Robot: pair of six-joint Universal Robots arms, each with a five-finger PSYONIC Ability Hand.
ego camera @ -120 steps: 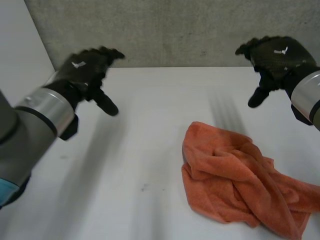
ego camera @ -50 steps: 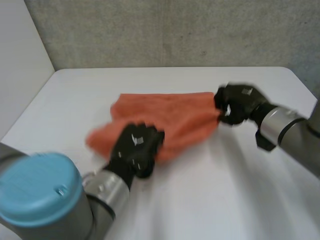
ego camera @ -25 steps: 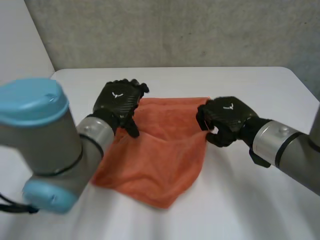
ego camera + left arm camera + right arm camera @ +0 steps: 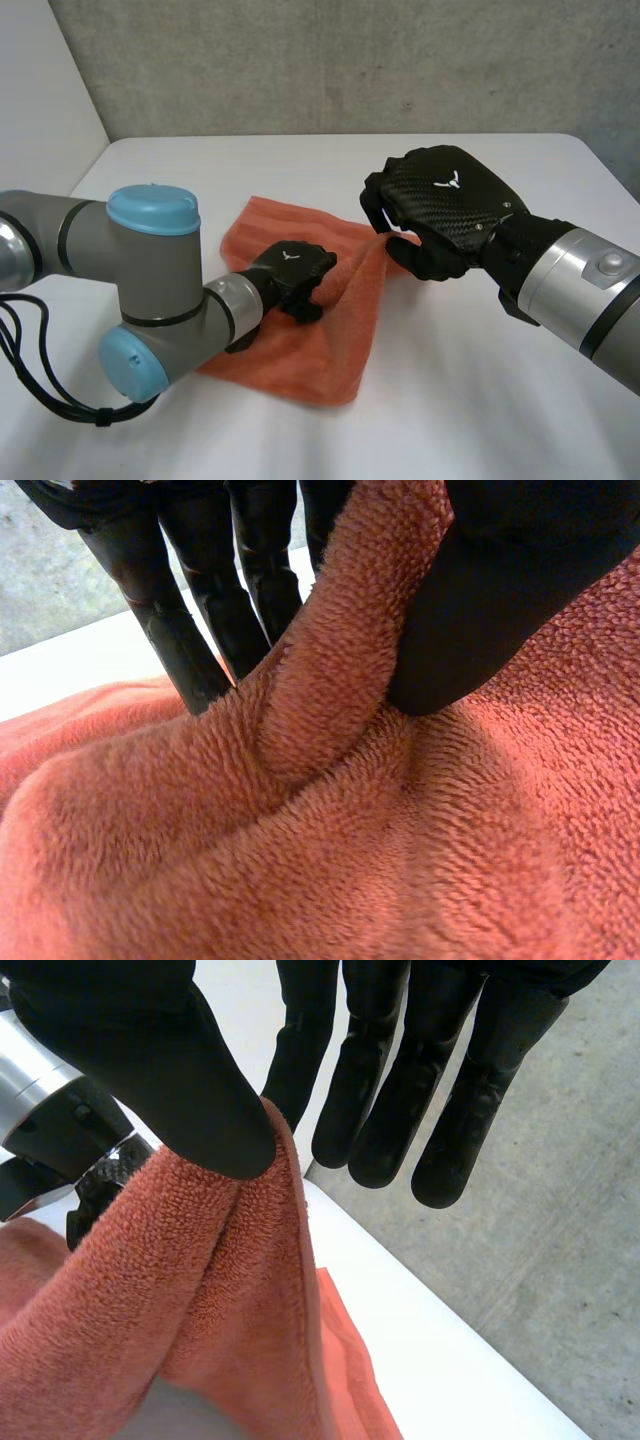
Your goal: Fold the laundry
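Note:
An orange towel (image 4: 300, 350) lies rumpled on the white table (image 4: 480, 410), left of the middle. My left hand (image 4: 290, 272) rests low on the towel's middle. In the left wrist view its thumb (image 4: 500, 610) and fingers (image 4: 195, 620) pinch a raised ridge of the towel (image 4: 300, 860). My right hand (image 4: 445, 205) is raised above the table at the towel's right edge. In the right wrist view its thumb (image 4: 150, 1060) presses the towel (image 4: 200, 1300) edge against a finger (image 4: 300, 1050), and the cloth hangs down from there.
My left arm's elbow (image 4: 150, 250) with its light-blue caps stands over the table's left part, close to the towel. A grey concrete wall (image 4: 350, 60) runs behind the table's far edge. Bare table spreads to the right and front.
My left hand has come down onto the towel's middle and closed on a ridge. My right hand has come nearer with the right edge, drawing the towel narrower.

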